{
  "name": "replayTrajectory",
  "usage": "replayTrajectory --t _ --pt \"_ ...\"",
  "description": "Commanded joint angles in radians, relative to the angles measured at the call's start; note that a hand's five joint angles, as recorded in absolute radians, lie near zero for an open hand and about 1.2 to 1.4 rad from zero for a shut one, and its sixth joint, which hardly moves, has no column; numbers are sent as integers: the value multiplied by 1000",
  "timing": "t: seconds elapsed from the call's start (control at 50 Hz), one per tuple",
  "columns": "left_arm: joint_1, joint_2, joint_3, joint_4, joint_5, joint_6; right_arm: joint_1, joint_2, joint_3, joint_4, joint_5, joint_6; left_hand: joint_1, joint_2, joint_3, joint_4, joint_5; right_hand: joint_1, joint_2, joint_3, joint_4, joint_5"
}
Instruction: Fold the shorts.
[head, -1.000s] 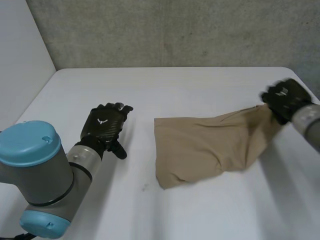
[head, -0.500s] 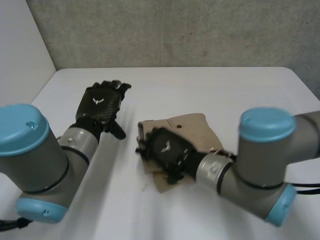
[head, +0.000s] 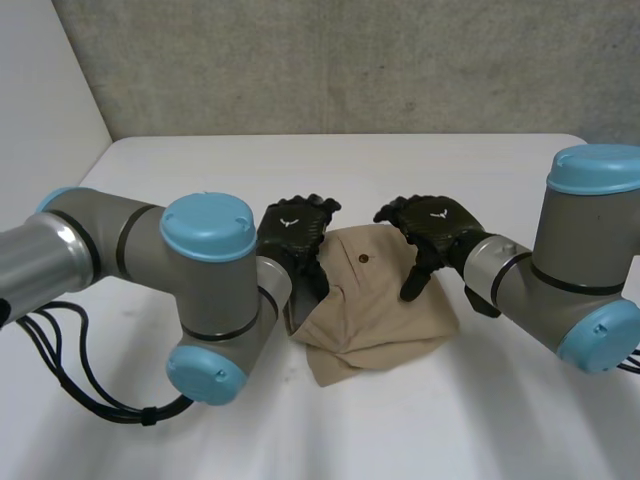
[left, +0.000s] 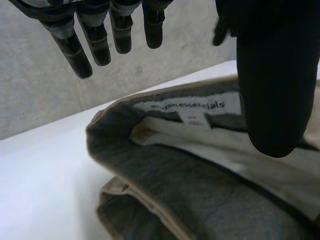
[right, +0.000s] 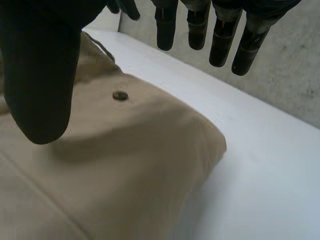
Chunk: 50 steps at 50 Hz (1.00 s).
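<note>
Shorts (head: 375, 320) show a label (left: 187, 106) beneath loose-fingered left robot hand (left: 274, 75), a button (right: 119, 95) beneath loose-fingered right robot hand (right: 42, 65).

lab-like test bench: bare white table (head: 400, 160), raw concrete wall (head: 350, 60).

The shorts (head: 375, 310) are plain tan with a dark button (head: 363, 258); grey lining (left: 200, 190) and a white label (left: 185, 106) show beneath the black left hand (head: 292, 230).

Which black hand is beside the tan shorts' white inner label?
The left hand, at the tan shorts' open waistband where the white label shows; the right hand is over the outer face with its small button.
</note>
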<state>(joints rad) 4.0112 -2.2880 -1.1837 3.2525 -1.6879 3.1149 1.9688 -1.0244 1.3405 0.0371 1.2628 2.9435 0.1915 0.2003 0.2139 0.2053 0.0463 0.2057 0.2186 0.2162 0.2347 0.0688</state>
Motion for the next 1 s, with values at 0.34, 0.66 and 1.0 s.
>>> replayTrajectory --t 0.34,0.66,1.0 --pt "0 -22 -57 -146 -44 96 -22 129 -29 23 79 -204 40 31 17 26 10 -31 -44 -42 -60 -69" --pt "19 -7 -54 -138 -59 223 -44 112 -14 26 84 -245 34 25 11 20 4 -31 -44 -42 -60 -69" --pt "3 194 -11 -126 56 -47 -30 -66 11 21 83 -147 54 45 32 40 25 -31 -44 -42 -60 -69"
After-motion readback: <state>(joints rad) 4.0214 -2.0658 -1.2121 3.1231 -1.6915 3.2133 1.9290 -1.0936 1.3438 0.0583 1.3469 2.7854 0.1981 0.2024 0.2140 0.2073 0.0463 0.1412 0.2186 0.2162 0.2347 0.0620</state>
